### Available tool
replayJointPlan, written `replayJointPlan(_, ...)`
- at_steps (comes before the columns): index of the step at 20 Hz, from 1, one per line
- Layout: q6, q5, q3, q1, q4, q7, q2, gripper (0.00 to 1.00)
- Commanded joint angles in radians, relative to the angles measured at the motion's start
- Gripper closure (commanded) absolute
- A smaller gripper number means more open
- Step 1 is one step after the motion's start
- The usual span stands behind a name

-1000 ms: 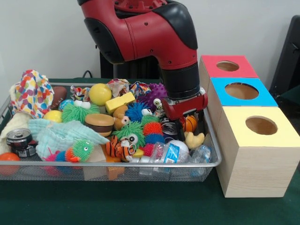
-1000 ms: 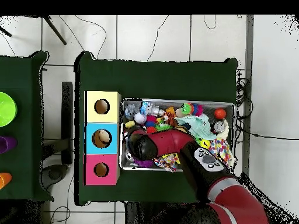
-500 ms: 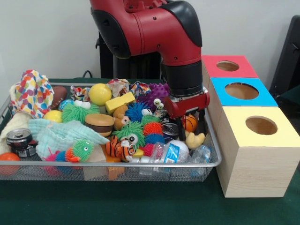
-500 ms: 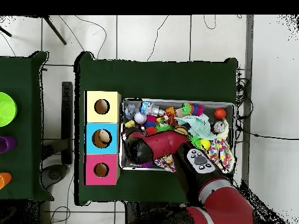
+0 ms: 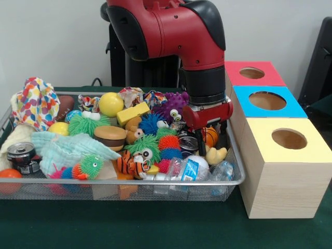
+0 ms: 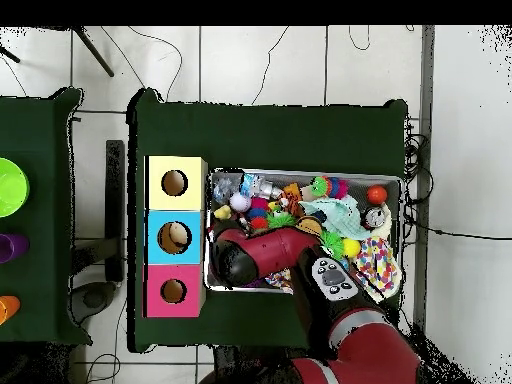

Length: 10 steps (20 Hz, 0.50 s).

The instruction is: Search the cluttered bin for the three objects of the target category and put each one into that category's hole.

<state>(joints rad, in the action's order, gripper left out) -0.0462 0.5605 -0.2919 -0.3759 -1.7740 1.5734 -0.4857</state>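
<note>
The hand (image 5: 212,136) looks open, fingers straddling the small orange ball (image 5: 210,136).

Table cover (image 5: 155,228): dark green cloth
Left side table (image 6: 30,300): green bowl (image 6: 10,187)
Floor (image 6: 260,60): white tiles, cables

The red and black arm (image 5: 176,36) fills the upper middle of the frame, its gripper (image 5: 211,141) lowered into the right end of the wire bin (image 5: 119,182). Two dark fingers (image 5: 201,142) straddle an orange ball (image 5: 210,136), parted, with a yellow duck toy (image 5: 215,155) just below. The bin is packed with toys: a yellow ball (image 5: 111,104) at upper left, a toy burger (image 5: 110,136) mid-frame, a soda can (image 5: 21,155) at far left. At right stand three boxes, red (image 5: 253,73), blue (image 5: 267,101) and yellow (image 5: 288,140), each with a round hole.
</note>
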Motion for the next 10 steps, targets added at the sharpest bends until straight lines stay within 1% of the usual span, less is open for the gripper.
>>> replayJointPlan(1,0.163,0.063,0.02,0.012,0.154,0.094,0.096,0.0)
replayJointPlan(10,0.165,0.07,0.027,0.016,0.179,0.088,0.107,0.0)
